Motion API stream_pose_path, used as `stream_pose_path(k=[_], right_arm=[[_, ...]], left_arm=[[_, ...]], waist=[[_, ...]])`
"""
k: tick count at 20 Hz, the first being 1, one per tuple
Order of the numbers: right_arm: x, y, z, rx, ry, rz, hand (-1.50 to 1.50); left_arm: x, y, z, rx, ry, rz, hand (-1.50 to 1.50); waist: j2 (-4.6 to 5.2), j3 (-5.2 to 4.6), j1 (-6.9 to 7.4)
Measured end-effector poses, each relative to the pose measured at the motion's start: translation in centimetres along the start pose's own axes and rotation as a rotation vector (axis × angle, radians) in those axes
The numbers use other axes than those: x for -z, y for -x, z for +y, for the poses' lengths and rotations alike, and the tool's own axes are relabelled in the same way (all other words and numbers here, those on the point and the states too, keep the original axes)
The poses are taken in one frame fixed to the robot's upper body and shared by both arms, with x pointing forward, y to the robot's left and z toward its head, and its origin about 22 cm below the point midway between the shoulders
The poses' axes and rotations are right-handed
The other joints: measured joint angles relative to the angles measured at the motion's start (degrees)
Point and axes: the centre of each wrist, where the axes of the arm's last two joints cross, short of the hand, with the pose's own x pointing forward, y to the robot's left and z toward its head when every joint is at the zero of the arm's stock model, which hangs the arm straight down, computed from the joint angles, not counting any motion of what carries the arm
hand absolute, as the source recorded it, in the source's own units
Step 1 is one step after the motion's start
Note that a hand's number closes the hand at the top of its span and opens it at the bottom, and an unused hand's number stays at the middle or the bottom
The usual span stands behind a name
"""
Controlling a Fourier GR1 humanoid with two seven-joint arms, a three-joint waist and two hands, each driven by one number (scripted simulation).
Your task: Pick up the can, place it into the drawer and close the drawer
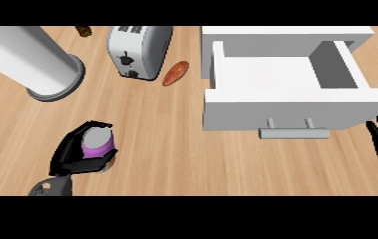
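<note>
One purple can (97, 142) inside the curled fingers of the left robot hand (74, 155), well apart from the open drawer (284, 103).

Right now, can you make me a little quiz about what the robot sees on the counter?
1. True or false: the white drawer is pulled open.
2. Which hand is curled round the purple can? A) left hand B) right hand
3. Fill in: the orange food lies between the drawer and the ____.

Key
1. True; you can see down into it, and nothing shows inside.
2. A. The right hand only peeks in at the right edge, beside the drawer's front.
3. toaster, which stands to the right of the big grey cylinder.
</note>
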Motion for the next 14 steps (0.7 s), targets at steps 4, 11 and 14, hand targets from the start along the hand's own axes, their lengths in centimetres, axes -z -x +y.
stream_pose_path(k=[4, 11, 14], right_arm=[[-0.3, -0.1, 0.5, 0.0, 0.002, 0.001, -1.5], [-0.5, -0.1, 0.3, 0.002, 0.014, -0.009, -1.5], [-0.6, 0.1, 0.3, 0.01, 0.01, -0.011, -1.5]], left_arm=[[0.6, -0.4, -0.9, -0.03, 0.011, -0.004, 1.5], [3.1, -1.9, -2.2, -0.042, -0.208, -0.032, 1.5], [4.6, -3.4, -3.4, -0.052, -0.24, -0.058, 1.5]], waist=[[0.0, 0.0, 0.02], [-0.01, 0.0, 0.02], [-0.03, 0.0, 0.03]])
